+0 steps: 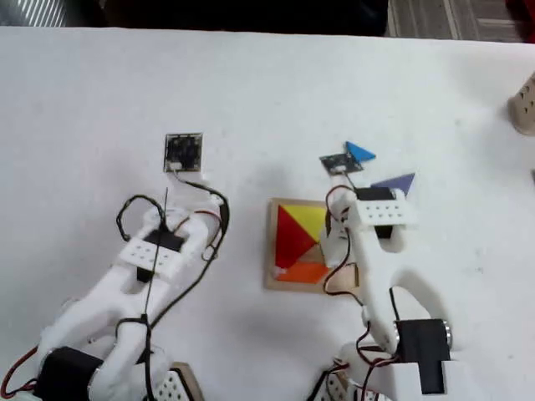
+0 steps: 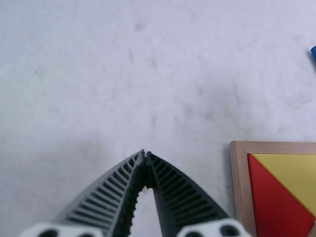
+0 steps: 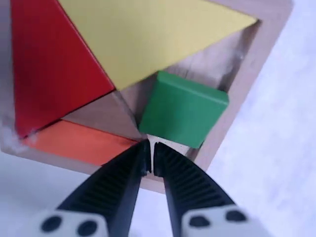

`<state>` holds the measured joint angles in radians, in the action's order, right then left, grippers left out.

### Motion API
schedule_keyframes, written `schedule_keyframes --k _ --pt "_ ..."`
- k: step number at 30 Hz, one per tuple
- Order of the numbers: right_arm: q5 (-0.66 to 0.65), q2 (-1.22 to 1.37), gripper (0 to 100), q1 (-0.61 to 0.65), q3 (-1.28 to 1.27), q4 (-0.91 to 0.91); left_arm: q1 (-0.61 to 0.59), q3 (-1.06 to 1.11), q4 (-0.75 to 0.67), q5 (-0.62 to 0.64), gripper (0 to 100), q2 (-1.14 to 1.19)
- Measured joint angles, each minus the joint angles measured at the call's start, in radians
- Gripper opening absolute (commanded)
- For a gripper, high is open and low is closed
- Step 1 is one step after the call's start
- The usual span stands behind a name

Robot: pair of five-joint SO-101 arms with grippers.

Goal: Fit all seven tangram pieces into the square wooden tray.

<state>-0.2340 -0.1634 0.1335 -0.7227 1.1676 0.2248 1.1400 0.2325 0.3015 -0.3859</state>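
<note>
White counter [image 1: 251, 83] under soft, even light, dark band [image 1: 251, 12] beyond its far edge, grey striped surface [image 1: 468, 17] at the far right corner, tan perforated block [image 1: 524, 104] at the right edge.

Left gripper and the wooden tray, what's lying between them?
Bare white table, seen in the left wrist view; the left gripper and wooden tray stand apart.

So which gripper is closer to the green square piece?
Right. The right gripper is at the green square piece, over the wooden tray; the left gripper is over bare table beside the tray.
</note>
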Motion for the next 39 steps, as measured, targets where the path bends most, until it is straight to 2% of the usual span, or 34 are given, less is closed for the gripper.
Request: schedule_keyframes --k 4,9,16,26,34,39 --pt "0.006 0.003 1.8 0.009 0.026 -0.006 0.000 0.000 0.000 0.000 2 0.000" --pt "0.006 0.031 1.8 0.032 0.026 -0.126 0.000 0.000 0.000 0.000 2 0.000" --pt "0.003 0.094 1.8 0.026 0.040 -0.193 0.000 0.000 0.000 0.000 2 0.000" --pt "0.006 0.210 1.8 -0.133 0.184 -0.230 0.000 0.000 0.000 0.000 2 0.000" --pt "-0.018 0.224 1.8 -0.161 0.189 -0.207 0.000 0.000 0.000 0.000 2 0.000" --pt "-0.017 0.137 1.8 -0.176 0.187 -0.183 0.000 0.000 0.000 0.000 2 0.000"
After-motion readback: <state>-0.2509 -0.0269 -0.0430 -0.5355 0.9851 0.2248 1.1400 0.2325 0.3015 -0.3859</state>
